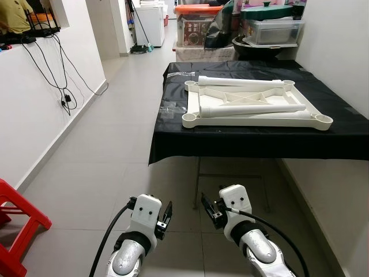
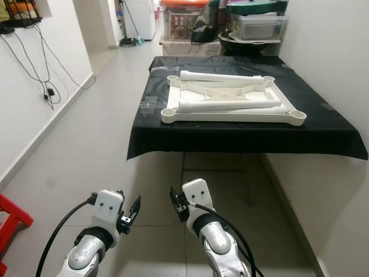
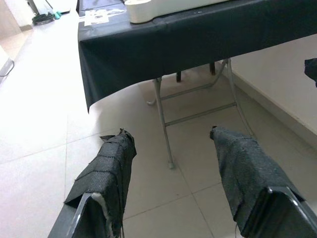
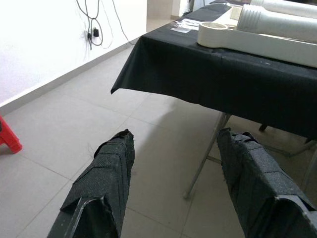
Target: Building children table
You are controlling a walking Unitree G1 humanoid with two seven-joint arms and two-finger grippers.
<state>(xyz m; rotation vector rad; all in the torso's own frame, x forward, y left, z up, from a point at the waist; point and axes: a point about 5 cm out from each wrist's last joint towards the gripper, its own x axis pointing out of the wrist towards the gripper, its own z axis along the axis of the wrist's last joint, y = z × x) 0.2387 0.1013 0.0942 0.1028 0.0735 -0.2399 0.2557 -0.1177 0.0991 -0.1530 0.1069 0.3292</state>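
A cream plastic children's tabletop (image 1: 314,118) lies upside down on a black-draped folding table (image 1: 253,138) ahead of me. Three cream table legs rest across it: one along the far edge (image 1: 242,81), two diagonally near the front (image 1: 253,108). Round leg sockets sit at the corners, such as the near-left socket (image 1: 190,119). My left gripper (image 1: 167,214) and right gripper (image 1: 206,206) hang low over the tiled floor, short of the table. Both are open with nothing between the fingers (image 3: 111,168) (image 4: 247,163).
A red plastic stool (image 1: 17,225) stands at my left. The white wall with cables (image 1: 55,69) runs along the left. Stacked storage boxes (image 1: 202,26) and a dark basin (image 1: 262,46) stand behind the table. Clear plastic bags (image 1: 168,108) lie on the cloth's left edge.
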